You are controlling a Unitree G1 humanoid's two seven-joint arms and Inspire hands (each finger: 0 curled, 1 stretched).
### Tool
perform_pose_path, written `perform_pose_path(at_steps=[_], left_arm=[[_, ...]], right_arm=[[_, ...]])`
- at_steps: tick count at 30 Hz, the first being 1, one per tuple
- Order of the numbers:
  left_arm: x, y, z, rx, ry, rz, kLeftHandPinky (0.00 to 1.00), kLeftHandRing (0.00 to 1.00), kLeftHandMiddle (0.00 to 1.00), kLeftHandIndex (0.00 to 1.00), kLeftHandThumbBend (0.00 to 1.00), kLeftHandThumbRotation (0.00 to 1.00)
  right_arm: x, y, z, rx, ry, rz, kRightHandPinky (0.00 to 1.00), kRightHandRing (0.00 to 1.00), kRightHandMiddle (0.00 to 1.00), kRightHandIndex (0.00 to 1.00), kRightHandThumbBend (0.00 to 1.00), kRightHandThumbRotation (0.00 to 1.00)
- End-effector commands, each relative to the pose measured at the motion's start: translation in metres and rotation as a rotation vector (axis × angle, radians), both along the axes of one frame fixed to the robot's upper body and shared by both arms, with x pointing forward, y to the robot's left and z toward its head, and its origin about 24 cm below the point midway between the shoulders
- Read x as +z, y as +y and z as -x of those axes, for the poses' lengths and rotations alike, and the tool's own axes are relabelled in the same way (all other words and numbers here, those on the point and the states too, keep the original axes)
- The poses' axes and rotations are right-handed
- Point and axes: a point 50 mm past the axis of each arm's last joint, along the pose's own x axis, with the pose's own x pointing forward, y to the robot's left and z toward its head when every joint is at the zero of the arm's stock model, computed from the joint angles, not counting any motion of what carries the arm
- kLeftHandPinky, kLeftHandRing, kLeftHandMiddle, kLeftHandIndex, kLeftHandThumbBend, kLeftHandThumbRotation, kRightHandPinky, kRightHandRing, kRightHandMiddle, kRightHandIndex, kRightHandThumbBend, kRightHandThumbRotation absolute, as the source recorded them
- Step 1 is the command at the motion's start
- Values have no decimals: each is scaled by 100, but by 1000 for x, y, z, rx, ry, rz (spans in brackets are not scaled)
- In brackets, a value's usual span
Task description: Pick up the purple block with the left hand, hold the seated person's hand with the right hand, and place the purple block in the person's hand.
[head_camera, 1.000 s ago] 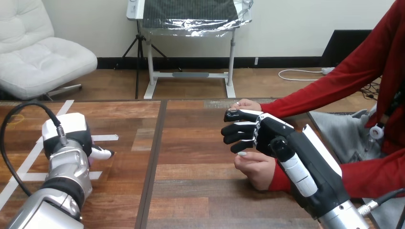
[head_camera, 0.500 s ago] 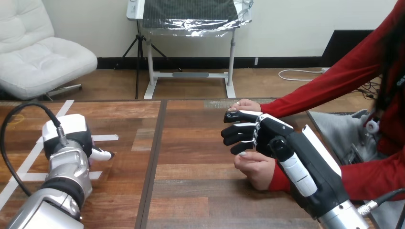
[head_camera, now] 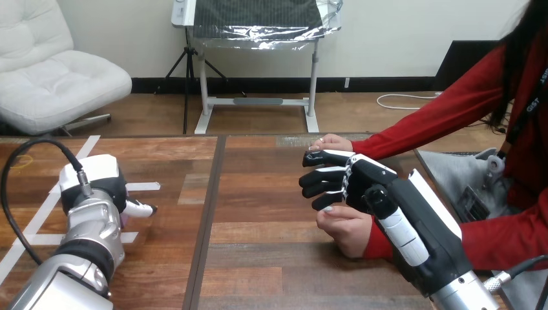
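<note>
At lower left, low over the brown wooden bench (head_camera: 258, 258), the white-shelled left hand (head_camera: 97, 187) hides all but a sliver of the purple block (head_camera: 123, 217), its grip impossible to tell, while right of centre the black-and-white right hand (head_camera: 355, 184) holds half-curled fingers (head_camera: 318, 175) over the person's hand (head_camera: 346, 229).

The block (head_camera: 121, 217), a barely visible purple sliver, lies at the table's (head_camera: 258, 258) left; the person's nearer hand (head_camera: 346, 227) rests curled at its right.

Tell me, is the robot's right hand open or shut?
Open: the right hand has fingers only partly bent, above the person's nearer hand, curled round nothing.
</note>
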Motion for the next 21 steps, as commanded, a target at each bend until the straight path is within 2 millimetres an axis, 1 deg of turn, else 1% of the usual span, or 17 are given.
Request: perform_pose_path(at_steps=[1, 7, 21], left_arm=[[31, -8, -21, -21, -90, 18, 82, 81, 79, 79, 69, 46], [32, -10, -22, -17, -89, 47, 80, 81, 80, 79, 68, 44], [37, -13, -25, -17, -101, 96, 76, 80, 80, 78, 68, 43]], right_arm=[[23, 0, -3, 13, -104, -11, 61, 68, 69, 75, 90, 95], [24, 0, -3, 9, -109, -10, 61, 67, 69, 75, 90, 95], [24, 1, -4, 8, -107, -12, 60, 67, 68, 74, 90, 94]])
